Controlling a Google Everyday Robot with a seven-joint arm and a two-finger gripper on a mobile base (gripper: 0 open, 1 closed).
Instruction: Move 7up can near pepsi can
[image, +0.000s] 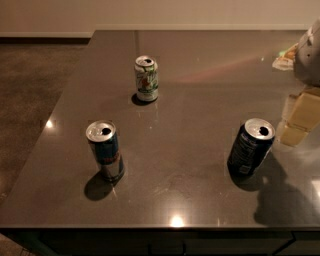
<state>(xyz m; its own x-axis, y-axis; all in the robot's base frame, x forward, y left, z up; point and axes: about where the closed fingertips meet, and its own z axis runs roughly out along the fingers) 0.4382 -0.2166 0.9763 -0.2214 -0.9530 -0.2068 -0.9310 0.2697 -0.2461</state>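
Note:
The 7up can (146, 78), white with green and red markings and a silver top, stands upright at the back middle of the dark table (200, 75). The pepsi can (250, 146), dark navy with white print, stands upright at the front right. My gripper (299, 120), pale yellow, is at the right edge of the view, just right of and slightly behind the pepsi can, and far from the 7up can. It holds nothing that I can see. Part of the gripper is cut off by the frame edge.
A slim blue-and-silver can (106, 150) with red marks stands upright at the front left. One finger of my gripper is at the back right, by my grey arm (309, 50). The table's left edge drops to a brown floor (30, 85).

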